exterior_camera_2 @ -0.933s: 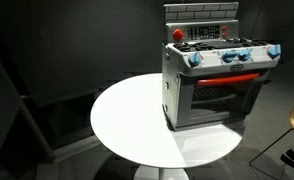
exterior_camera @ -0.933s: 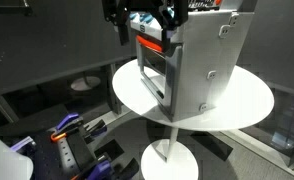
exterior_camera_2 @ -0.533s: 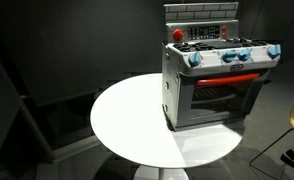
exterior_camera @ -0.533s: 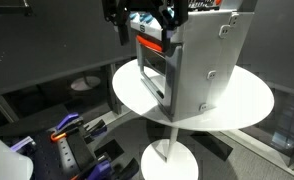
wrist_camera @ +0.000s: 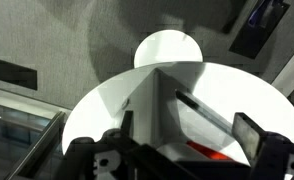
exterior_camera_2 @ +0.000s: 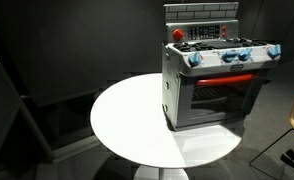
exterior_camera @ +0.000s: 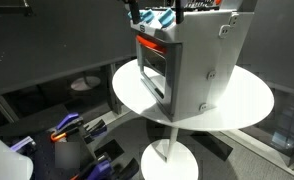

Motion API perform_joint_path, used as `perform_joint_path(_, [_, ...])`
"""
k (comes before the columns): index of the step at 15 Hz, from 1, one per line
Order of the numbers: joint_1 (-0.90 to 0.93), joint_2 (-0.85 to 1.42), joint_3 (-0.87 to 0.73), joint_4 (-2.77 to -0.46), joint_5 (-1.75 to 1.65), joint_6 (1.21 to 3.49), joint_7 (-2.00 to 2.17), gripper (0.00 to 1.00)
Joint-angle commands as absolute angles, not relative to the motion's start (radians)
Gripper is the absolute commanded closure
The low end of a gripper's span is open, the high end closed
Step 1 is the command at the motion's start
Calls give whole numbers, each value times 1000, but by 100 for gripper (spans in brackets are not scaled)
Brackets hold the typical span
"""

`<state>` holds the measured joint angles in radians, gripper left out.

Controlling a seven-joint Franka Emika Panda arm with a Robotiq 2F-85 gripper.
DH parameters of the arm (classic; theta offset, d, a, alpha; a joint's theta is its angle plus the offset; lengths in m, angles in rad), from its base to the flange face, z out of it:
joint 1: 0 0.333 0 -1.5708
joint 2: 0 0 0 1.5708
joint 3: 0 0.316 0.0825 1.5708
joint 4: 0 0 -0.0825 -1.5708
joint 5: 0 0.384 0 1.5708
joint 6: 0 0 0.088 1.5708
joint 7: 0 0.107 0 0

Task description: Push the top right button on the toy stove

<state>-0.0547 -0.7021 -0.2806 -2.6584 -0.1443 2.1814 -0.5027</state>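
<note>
The toy stove (exterior_camera_2: 215,85) is a silver-grey box with a dark door window, an orange-red strip and blue knobs (exterior_camera_2: 227,56) along its top front. It stands on a round white table (exterior_camera_2: 127,125). It also shows from its side in an exterior view (exterior_camera: 202,65). My gripper (exterior_camera: 150,14) hangs above the stove's top front, mostly cut off by the upper frame edge. In the wrist view the gripper (wrist_camera: 187,135) is open and empty, looking down on the stove's door handle (wrist_camera: 202,108) and the orange-red strip (wrist_camera: 209,150). The buttons on top are hidden there.
A small red knob (exterior_camera_2: 178,34) sits at the stove's top left by its backsplash (exterior_camera_2: 199,14). Purple and orange tools (exterior_camera: 72,128) lie on the floor beside the table's pedestal base (exterior_camera: 167,160). The surroundings are dark.
My gripper has risen above the stove's top front and now shows only at the upper edge of the exterior view. The stove has not moved.
</note>
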Motion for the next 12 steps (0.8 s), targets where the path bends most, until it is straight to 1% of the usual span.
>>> perform_joint_path(1, [-30, -650, -263, -2556, -109, 2221, -472, 0])
perform_joint_path(6, [-13, -553, -246, -2439, -88, 2324, -436, 0])
perform_joint_path(12, [-15, -368, -248, -2314, -62, 2434, -408, 0])
